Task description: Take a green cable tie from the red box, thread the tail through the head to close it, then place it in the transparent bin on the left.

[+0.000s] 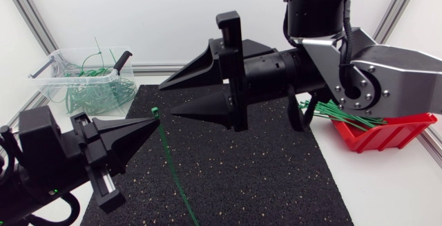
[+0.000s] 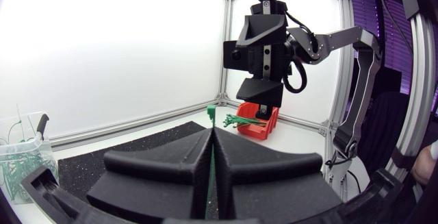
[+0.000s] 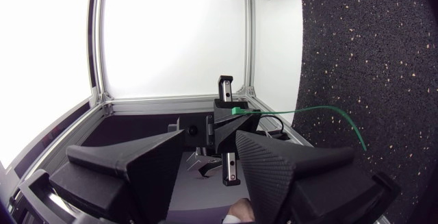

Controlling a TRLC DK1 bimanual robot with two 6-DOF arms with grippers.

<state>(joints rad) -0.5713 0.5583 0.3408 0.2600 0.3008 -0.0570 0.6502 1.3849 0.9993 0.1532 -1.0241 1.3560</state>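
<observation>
My left gripper (image 1: 156, 121) is shut on a green cable tie (image 1: 174, 174), high at the left over the mat. The tie's head (image 1: 155, 110) sticks up just past the fingertips and its tail hangs down toward the front edge. In the left wrist view the tie (image 2: 211, 172) shows in the slit between the closed fingers (image 2: 171, 166). My right gripper (image 1: 168, 99) hangs open above the mat's middle, pointing left, close to the tie's head without touching it. The red box (image 1: 387, 133) of green ties (image 1: 342, 114) sits at the right. The transparent bin (image 1: 48, 81) stands at the back left.
A black speckled mat (image 1: 269, 171) covers the table's middle. The bin holds several looped green ties (image 1: 97, 95) and has a black handle (image 1: 123, 61). White table shows on both sides of the mat, with aluminium frame posts at the corners.
</observation>
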